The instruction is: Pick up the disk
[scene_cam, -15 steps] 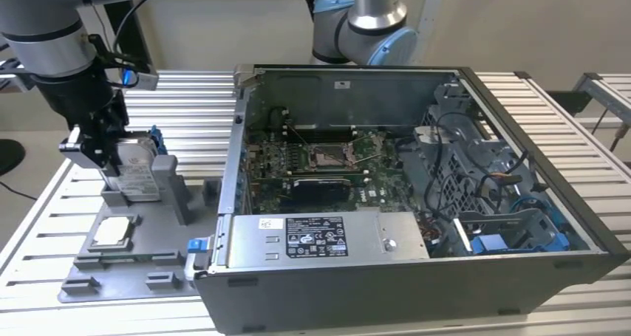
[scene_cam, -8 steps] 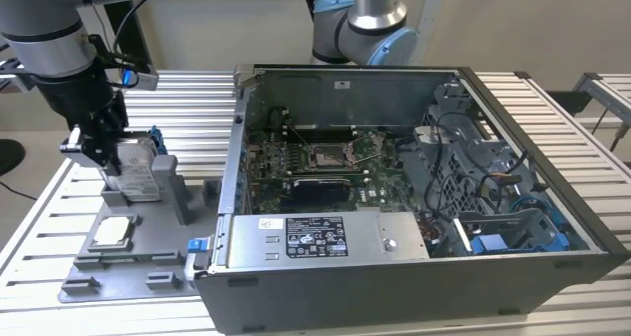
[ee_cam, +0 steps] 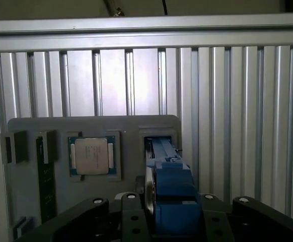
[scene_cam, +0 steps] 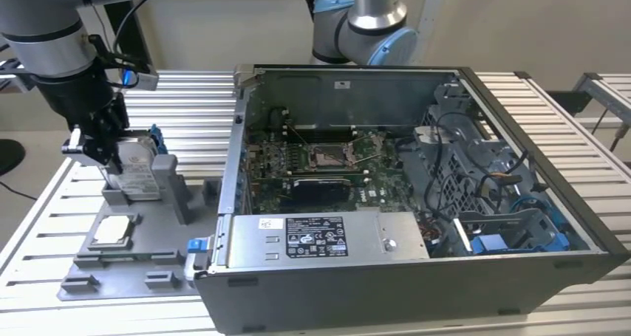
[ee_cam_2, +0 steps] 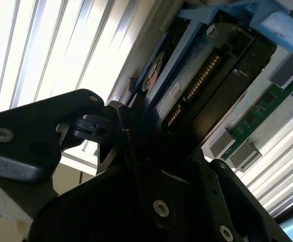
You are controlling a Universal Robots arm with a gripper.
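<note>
Grasp step: your jaws are closed across the disk (scene_cam: pixel 140 166), pinching its broad faces. It stands upright in the grey fixture (scene_cam: pixel 128 266) slot just beside the PC case (scene_cam: pixel 394 292), apparently not lifted yet. Lifting calls for a straight pull along the slot. Label print unreadable.

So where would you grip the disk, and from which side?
The disk stands on edge in a slot of the grey stand, with only its upper part free. It is probably best gripped across its two broad faces near the top edge, coming from above.
</note>
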